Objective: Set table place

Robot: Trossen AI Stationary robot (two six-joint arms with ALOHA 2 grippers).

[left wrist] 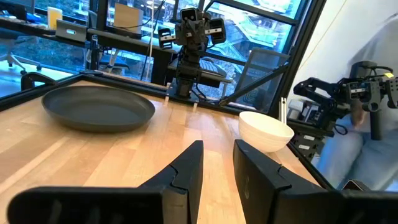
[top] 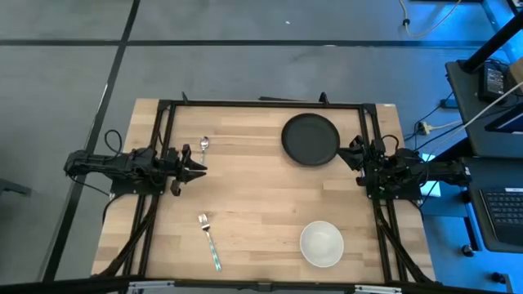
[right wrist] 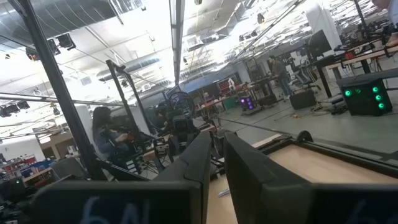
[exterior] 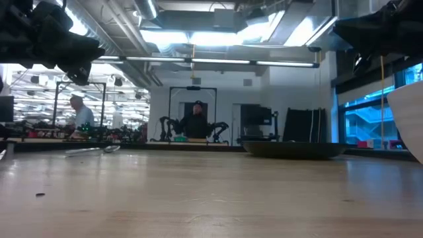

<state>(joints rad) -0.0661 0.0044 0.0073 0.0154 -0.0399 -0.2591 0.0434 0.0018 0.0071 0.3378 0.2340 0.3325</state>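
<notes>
On the light wood table (top: 261, 196) the black round plate (top: 310, 139) lies at the far right and the white bowl (top: 321, 243) stands at the near right. The spoon (top: 203, 145) lies at the far left. The fork (top: 209, 239), with a pale blue handle, lies at the near left. My left gripper (top: 200, 170) hovers at the left side, slightly open and empty, pointing toward the plate (left wrist: 96, 109) and bowl (left wrist: 266, 130). My right gripper (top: 350, 153) hovers at the right side next to the plate, slightly open and empty.
A black metal frame (top: 261, 104) runs along the table's far edge and both sides. Bare wood lies in the table's middle between the two arms. People (exterior: 196, 119) show in the room beyond the table. Desks with equipment (top: 490, 82) stand to the right.
</notes>
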